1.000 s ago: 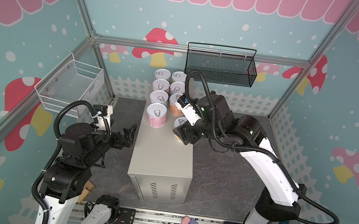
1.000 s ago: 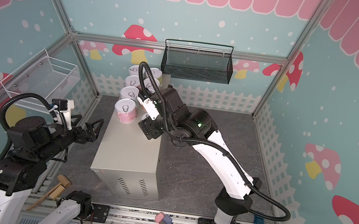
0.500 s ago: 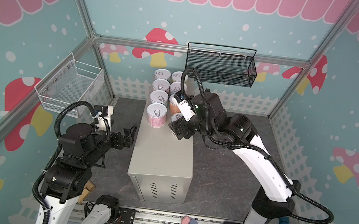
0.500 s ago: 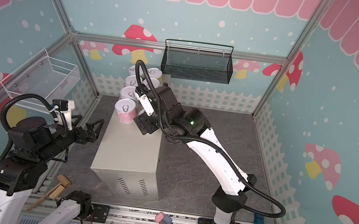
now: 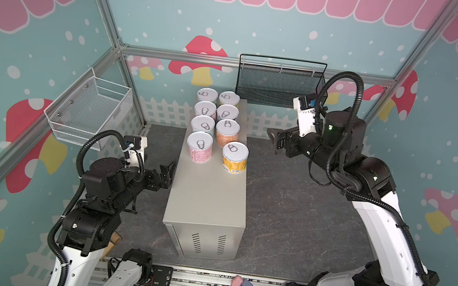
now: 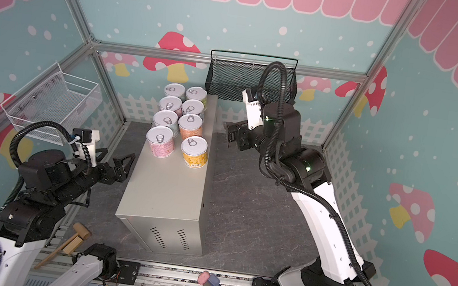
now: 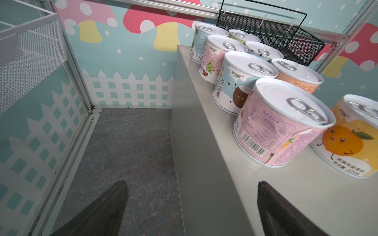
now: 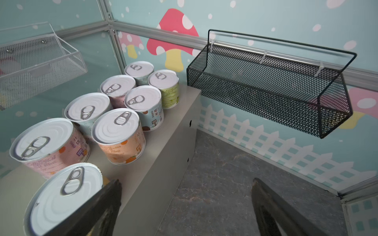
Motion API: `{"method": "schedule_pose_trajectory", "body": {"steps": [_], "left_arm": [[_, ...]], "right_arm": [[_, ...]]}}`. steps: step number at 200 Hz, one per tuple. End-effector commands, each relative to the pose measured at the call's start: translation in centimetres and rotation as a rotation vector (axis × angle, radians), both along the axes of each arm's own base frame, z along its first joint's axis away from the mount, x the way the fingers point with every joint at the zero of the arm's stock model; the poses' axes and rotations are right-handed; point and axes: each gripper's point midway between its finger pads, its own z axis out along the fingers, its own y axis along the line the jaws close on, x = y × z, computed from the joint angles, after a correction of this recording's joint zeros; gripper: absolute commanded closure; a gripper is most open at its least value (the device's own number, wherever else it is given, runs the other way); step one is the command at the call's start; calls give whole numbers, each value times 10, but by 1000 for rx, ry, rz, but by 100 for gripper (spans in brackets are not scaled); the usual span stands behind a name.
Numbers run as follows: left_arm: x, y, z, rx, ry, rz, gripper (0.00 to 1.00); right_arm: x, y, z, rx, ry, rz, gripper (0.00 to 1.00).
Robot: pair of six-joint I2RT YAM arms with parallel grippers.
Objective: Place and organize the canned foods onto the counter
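Note:
Several canned foods stand upright in two rows on the far half of the counter (image 5: 207, 201). Nearest in those rows are a pink can (image 5: 199, 147) and a yellow can (image 5: 235, 157). My right gripper (image 5: 275, 139) hangs open and empty over the dark floor, right of the counter and clear of the cans. In the right wrist view its gripper (image 8: 185, 202) frames bare floor, with the yellow can (image 8: 61, 196) beside one finger. My left gripper (image 5: 168, 171) is open and empty at the counter's left edge. In the left wrist view the gripper (image 7: 191, 204) straddles that edge, short of the pink can (image 7: 280, 122).
A black mesh basket (image 5: 278, 84) hangs on the back wall just behind the cans. A white wire basket (image 5: 89, 112) is fixed to the left wall. A wooden mallet (image 6: 67, 242) and small pink and blue blocks (image 5: 241, 284) lie by the front rail.
My right gripper set the yellow can down beside the pink one, opened, and drew back to the right off the counter. The left arm has not moved.

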Motion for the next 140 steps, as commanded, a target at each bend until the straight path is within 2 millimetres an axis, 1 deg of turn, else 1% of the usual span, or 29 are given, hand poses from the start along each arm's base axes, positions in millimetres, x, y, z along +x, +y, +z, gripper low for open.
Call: {"method": "schedule_pose_trajectory", "body": {"steps": [1, 35, 58, 100, 140], "left_arm": [[-4, -3, 7, 17, -39, -28, 1], [-8, -11, 8, 12, -54, -80, 1], [-9, -14, 7, 12, -60, -98, 0], [-6, -15, 5, 13, -53, -104, 1], [-5, -16, 2, 14, -51, -108, 1]], "right_arm": [[20, 13, -12, 7, 1, 48, 1], [46, 23, -42, -22, 30, 52, 1], [60, 26, -55, -23, 40, 43, 1], [69, 45, -75, -16, 60, 105, 1], [75, 58, -84, 1, 77, 143, 1]]}}
